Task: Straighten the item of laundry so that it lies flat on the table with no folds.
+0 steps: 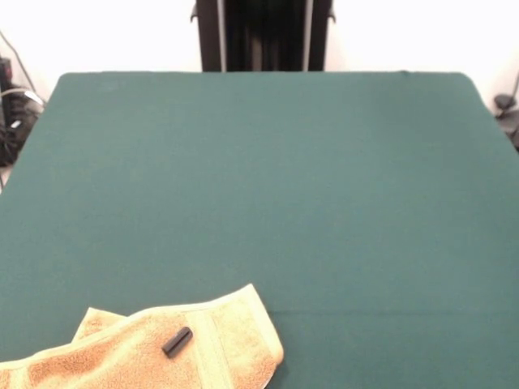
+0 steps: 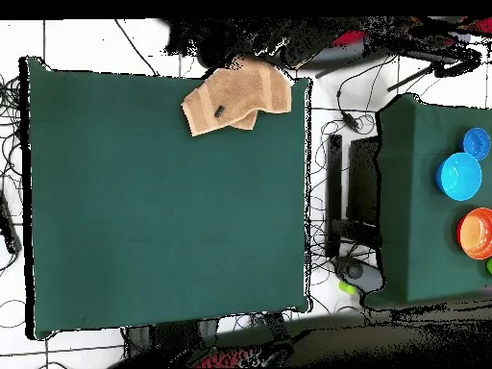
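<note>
The golden-orange towel (image 1: 146, 348) lies crumpled at the near left edge of the green table (image 1: 268, 186) in the front view, with a corner folded over and its ribbed band showing. A small black cylinder (image 1: 177, 341) rests on top of it. In the overhead view the towel (image 2: 238, 96) lies at the table's (image 2: 163, 202) top edge, right of the middle, with the cylinder (image 2: 219, 111) on it. Neither view shows the gripper; only the black pedestal (image 1: 263, 36) stands at the far side.
In the overhead view a second green surface (image 2: 423, 211) at the right holds blue bowls (image 2: 460, 176) and an orange bowl (image 2: 477, 233). Cables and dark gear (image 2: 346, 192) lie on the floor between the tables.
</note>
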